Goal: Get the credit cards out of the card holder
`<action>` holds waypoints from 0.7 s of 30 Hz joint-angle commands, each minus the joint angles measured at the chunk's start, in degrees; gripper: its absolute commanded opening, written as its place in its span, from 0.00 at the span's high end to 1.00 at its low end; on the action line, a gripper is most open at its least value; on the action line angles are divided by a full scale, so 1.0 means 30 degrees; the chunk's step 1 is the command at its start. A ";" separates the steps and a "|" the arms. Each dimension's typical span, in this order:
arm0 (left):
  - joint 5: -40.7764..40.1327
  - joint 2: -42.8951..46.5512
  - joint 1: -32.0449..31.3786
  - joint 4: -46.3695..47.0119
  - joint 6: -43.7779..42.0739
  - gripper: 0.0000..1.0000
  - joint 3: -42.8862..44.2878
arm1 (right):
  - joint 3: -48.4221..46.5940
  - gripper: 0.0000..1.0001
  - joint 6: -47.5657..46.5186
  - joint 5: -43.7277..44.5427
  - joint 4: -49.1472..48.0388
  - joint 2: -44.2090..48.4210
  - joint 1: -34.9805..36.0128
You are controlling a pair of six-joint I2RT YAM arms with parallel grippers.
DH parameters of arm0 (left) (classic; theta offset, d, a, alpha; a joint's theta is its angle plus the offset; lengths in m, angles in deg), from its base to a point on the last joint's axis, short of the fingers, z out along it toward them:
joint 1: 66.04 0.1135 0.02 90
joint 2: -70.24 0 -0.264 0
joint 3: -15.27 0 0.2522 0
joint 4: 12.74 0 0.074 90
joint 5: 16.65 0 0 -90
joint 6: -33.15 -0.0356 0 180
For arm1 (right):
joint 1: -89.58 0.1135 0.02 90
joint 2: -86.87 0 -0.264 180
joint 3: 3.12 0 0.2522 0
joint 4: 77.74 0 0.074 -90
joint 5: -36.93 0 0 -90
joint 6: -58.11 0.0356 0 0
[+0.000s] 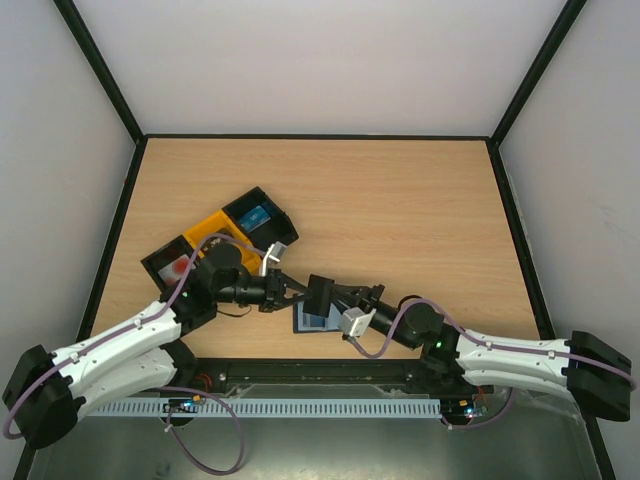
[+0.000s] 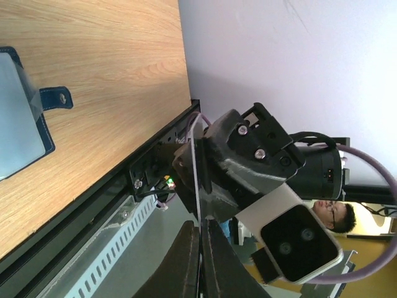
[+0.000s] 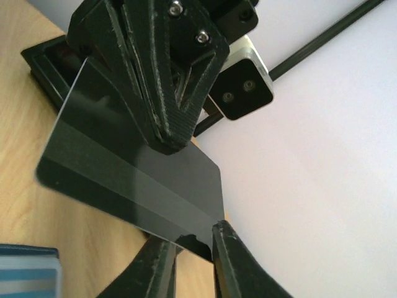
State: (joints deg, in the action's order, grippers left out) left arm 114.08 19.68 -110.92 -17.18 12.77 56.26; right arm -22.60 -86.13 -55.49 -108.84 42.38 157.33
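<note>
Top external view: we see both arms meeting low over the table (image 1: 400,200), near its front edge. The left claw (image 1: 303,291) is pressed together on the dark card (image 1: 321,293) and holds it in the air, clear of the wood. The right claw (image 1: 362,298) sits at the other side of that card.

Right wrist view: its two fingers (image 3: 229,261) straddle one corner of the dark card, with a narrow gap showing. They do not yet press on it.

Left wrist view: we see the card edge-on, a thin pale line running from the left fingers (image 2: 183,261) into the right claw.

The card holder (image 1: 312,322) lies open and flat on the table just beneath the held card. Its grey-blue panels face up and the tab clasp (image 2: 56,98) sticks out sideways. We cannot tell what its pockets hold.

Beyond the left arm, three trays stand in a touching row:
- The far black tray (image 1: 240,200) has the blue card (image 1: 260,213) in it.
- The yellow tray (image 1: 210,222) is in the middle.
- The near black tray (image 1: 150,262) holds the white card (image 1: 178,267) with a red round mark.
</note>
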 commanded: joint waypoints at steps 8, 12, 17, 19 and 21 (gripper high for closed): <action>-0.0466 0.0002 0.0049 -0.1196 -0.1501 0.76 0.0449 | -0.0632 0.98 0.1817 -0.0173 0.0113 0.0585 0.0068; -0.3246 0.0824 0.0081 -0.4971 -0.4104 0.56 0.1938 | -0.2384 0.98 0.5014 -0.0381 0.3169 0.0893 0.0065; -0.5576 0.2113 0.0166 -0.6745 -0.6617 0.44 0.3319 | -0.3949 0.98 0.7693 -0.1668 0.6158 0.0615 0.0065; -0.6435 0.2459 0.0166 -0.7984 -0.8184 0.41 0.4313 | -0.4254 0.98 0.9046 -0.2875 0.7022 0.0790 0.0068; -0.7333 0.2873 0.0173 -0.9184 -0.9664 0.39 0.5178 | -0.4530 0.98 1.0457 -0.3988 0.7742 0.1089 0.0068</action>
State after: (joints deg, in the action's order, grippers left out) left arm 99.26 25.93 -110.68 -35.50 -4.95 66.66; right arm -33.57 -65.80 -60.43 -92.38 44.13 157.33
